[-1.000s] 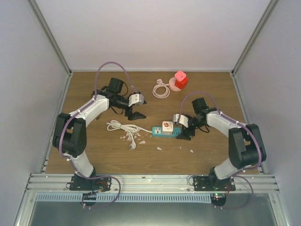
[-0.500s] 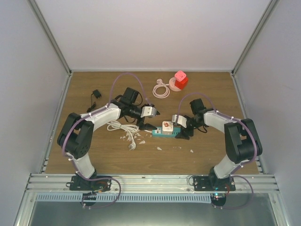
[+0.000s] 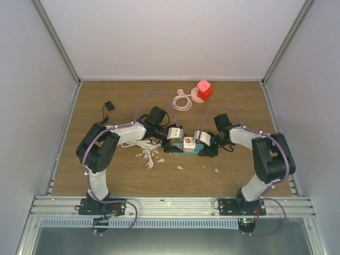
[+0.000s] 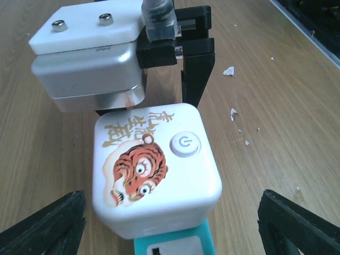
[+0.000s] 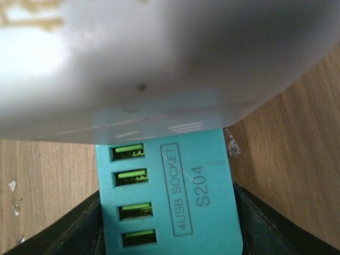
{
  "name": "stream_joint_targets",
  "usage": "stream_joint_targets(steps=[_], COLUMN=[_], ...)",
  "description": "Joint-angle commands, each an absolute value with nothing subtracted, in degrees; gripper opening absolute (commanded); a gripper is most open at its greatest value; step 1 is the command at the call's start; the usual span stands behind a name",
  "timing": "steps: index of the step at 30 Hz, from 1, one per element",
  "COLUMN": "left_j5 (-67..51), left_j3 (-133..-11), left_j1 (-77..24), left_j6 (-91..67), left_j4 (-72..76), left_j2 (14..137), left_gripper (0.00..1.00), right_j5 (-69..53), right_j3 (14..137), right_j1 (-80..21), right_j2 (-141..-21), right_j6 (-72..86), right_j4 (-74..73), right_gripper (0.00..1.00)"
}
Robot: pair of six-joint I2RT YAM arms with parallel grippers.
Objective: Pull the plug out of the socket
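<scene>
At the middle of the table (image 3: 239,175), the left arm stretches low toward the right. Its gripper (image 4: 170,212) is spread wide, a finger standing clear on either side of the plug (image 4: 154,170), holding nothing. The plug, a white cube with a tiger print and a power button, sits in the teal socket strip (image 5: 170,207), just right of a loose white cable (image 3: 139,144). It looks rigid, light and glossy, with rounded corners likely to slip; the flat opposite sides, low down, seem the surest hold. From the right, the right arm folds inward, its gripper (image 5: 169,226) closed against both long edges of the strip, apparently pinning it for a straight upward pull.
</scene>
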State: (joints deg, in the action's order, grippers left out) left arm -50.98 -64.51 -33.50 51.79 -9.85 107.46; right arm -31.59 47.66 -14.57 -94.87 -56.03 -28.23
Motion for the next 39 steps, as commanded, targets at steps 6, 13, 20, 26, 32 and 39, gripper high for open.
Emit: stream_joint_targets(steps=[6,13,20,26,32,39], left_j5=[-47.59,-48.09,-50.56,-53.17,-54.57,-51.88], left_j3=[-63.23,-61.06,-56.42,-54.98,-54.34,-52.39], left_j1=[-37.29,-37.53,-37.12,-35.91,-35.60,-35.44], left_j6=[46.04,44.51,42.29,38.58,38.00,43.20], left_j4=[2.31,5.96,10.73,14.34,13.44,10.74], left_j2=[111.25,110.00,106.44,106.00,105.53,104.33], left_gripper=[0.85,0.73,0.57,0.47,0.40,0.39], right_j5=[-33.92,-34.13,-34.78,-34.46,-33.60,-36.03], right_j3=[45.92,45.88,45.15,43.63,42.69,43.44], right_j1=[-15.01,-15.02,-14.74,-14.48,-14.25,-14.12], right_j2=[-92.99,-92.91,-91.58,-91.76,-91.48,-91.53], right_j6=[-53.67,-53.68,-53.93,-53.81,-53.79,-53.18], right_j4=[-24.55,-24.64,-25.89,-25.24,-24.53,-24.27], right_gripper=[0.54,0.48,0.44,0.39,0.40,0.50])
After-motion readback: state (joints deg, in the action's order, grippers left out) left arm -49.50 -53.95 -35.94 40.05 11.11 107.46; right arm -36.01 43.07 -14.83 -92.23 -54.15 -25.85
